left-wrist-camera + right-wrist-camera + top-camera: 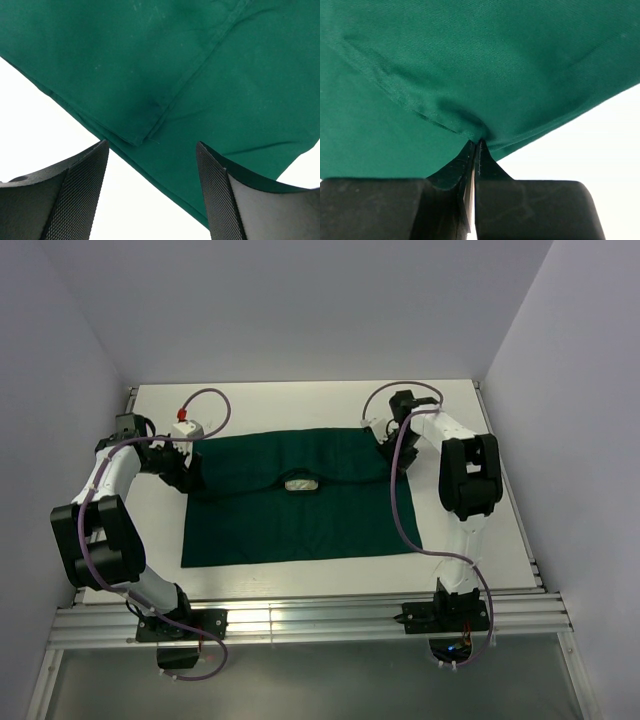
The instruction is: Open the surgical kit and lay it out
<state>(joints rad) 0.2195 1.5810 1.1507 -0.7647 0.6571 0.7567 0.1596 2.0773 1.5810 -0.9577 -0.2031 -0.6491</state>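
Observation:
The dark green cloth wrap [290, 500] lies spread across the white table. A small pale, shiny item [300, 484] peeks out at a fold line in its middle; the tray, packets and steel tools are otherwise hidden. My left gripper [188, 474] is open over the cloth's left edge, with a folded hem corner [142, 140] just beyond its fingertips. My right gripper [393, 455] is shut on the cloth's right edge, and the fabric [480, 75] bunches into its closed fingertips [476, 145].
A small white and red part is mounted on the left arm near its gripper. White walls close in the table at the back and sides. A metal rail [320, 618] runs along the near edge by the arm bases.

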